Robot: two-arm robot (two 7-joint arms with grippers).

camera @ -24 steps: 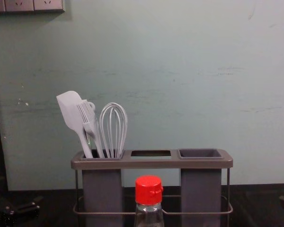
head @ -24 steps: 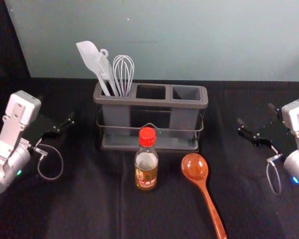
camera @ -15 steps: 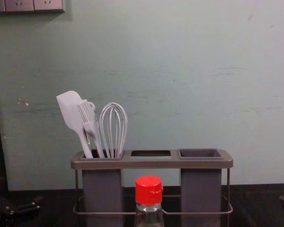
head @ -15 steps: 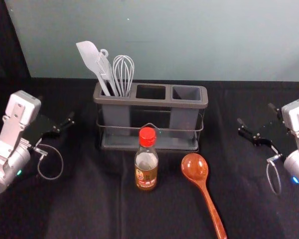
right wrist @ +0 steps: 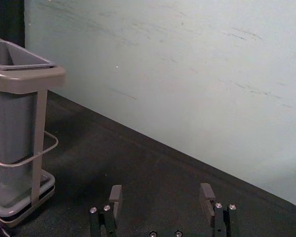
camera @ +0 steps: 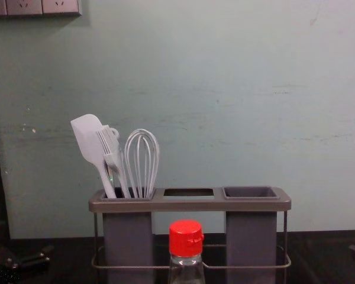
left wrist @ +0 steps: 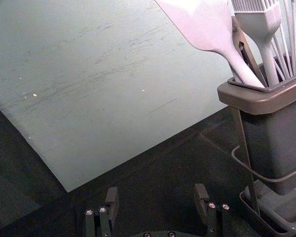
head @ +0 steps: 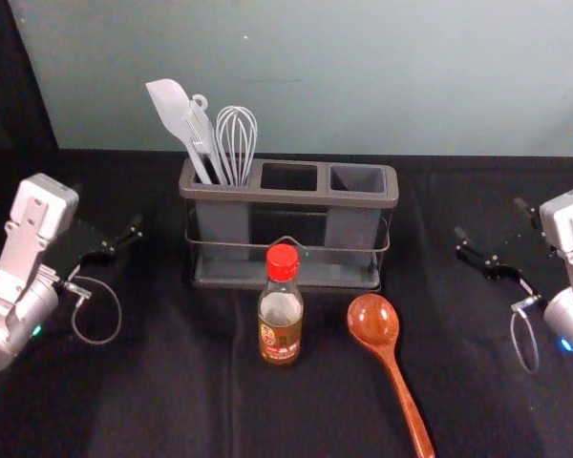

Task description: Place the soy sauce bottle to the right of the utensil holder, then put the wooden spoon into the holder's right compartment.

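The soy sauce bottle point(head: 281, 322) stands upright in front of the utensil holder point(head: 288, 195), its red cap point(camera: 186, 238) showing in the chest view. To its right lies the wooden spoon point(head: 388, 364), bowl toward the holder and handle toward the front. The holder's right compartment point(head: 357, 178) is empty; the left one holds utensils. My left gripper point(head: 112, 238) is left of the holder, and in its wrist view the left gripper point(left wrist: 156, 200) is open with nothing held. My right gripper point(head: 490, 236) is off to the right; in its wrist view the right gripper point(right wrist: 162, 198) stands open and empty.
A white spatula point(head: 179, 114), a brush and a whisk point(head: 236, 143) rise above the holder's left compartment. Behind the dark-covered table point(head: 172, 401) is a pale wall point(head: 382, 76). Bare cloth lies between the holder and each gripper.
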